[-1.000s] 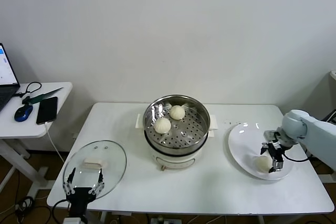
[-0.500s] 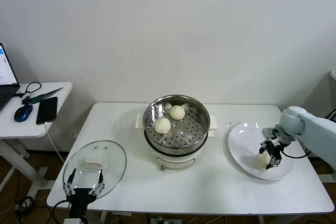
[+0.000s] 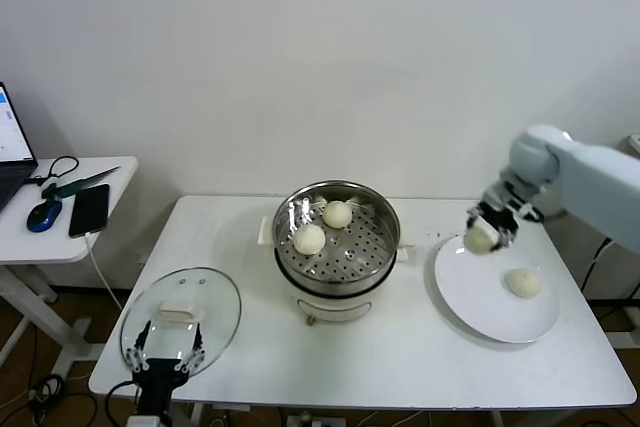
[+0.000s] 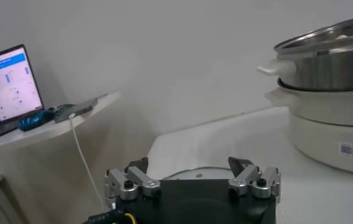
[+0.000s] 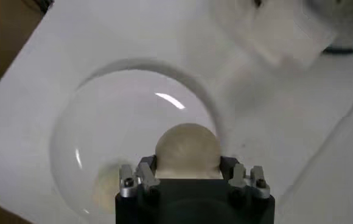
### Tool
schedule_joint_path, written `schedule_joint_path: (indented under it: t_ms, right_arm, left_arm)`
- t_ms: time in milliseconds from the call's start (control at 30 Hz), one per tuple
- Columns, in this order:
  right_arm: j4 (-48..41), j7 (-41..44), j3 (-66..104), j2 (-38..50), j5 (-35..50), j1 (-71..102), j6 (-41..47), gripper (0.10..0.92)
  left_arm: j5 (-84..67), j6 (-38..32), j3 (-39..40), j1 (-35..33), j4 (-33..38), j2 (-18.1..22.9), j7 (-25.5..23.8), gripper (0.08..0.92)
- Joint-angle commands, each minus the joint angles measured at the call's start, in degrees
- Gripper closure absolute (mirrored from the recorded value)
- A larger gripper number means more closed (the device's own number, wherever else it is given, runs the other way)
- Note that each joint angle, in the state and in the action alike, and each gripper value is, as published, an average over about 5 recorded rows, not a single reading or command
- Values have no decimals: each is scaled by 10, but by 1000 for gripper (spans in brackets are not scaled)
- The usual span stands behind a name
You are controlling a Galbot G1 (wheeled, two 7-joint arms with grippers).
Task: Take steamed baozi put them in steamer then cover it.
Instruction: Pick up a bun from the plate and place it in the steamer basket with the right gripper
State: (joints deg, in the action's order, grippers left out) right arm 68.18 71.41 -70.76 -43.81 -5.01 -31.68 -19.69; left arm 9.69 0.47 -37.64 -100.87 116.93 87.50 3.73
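baozi in the steamer: cream-white, smooth, unpatterned; a second alike just beside it.
baozi in the right gripper: pale cream, plain.
baozi on the plate: cream, faintly yellowish.
steamer: shiny silver steel wall, tray dotted with rows of small holes, white base and side handles.
cover: clear glass, metal rim, cream-white handle; left of the steamer.
plate: glossy white, plain; right of the steamer.
table: white.
right gripper: black, silver finger joints.
left gripper: black body, silver finger joints.
phone: black, far left of the steamer.
mouse: blue.
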Motion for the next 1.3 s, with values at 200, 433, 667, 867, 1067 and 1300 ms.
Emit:
schedule_joint_path:
  t_ms: [200,433,667,867,1067,1300]
  right_arm:
    - [62,0,-44,-185,-22,-116,-130,352]
    - [50,-10,-43,-283,-31,-69,-131,347]
    - [57,-16,-63,-313,-31,-32,-131,345]
    - [61,-20,-71,-318,-38,-1,-131,338]
    - [54,-23,-76,-321,-40,14,-129,338]
    - [52,-26,-83,-316,-39,17,-125,330]
  left_arm:
    - [2,-1,6,1,-2,-2,-1,177]
    - [0,-2,3,-12,5,-5,-1,177]
    - [1,0,10,-10,16,8,-1,177]
    - [0,-3,7,-14,11,5,0,177]
    - [-5,-5,4,-15,7,2,0,177]
    - [-2,-1,5,-5,6,-6,-1,177]
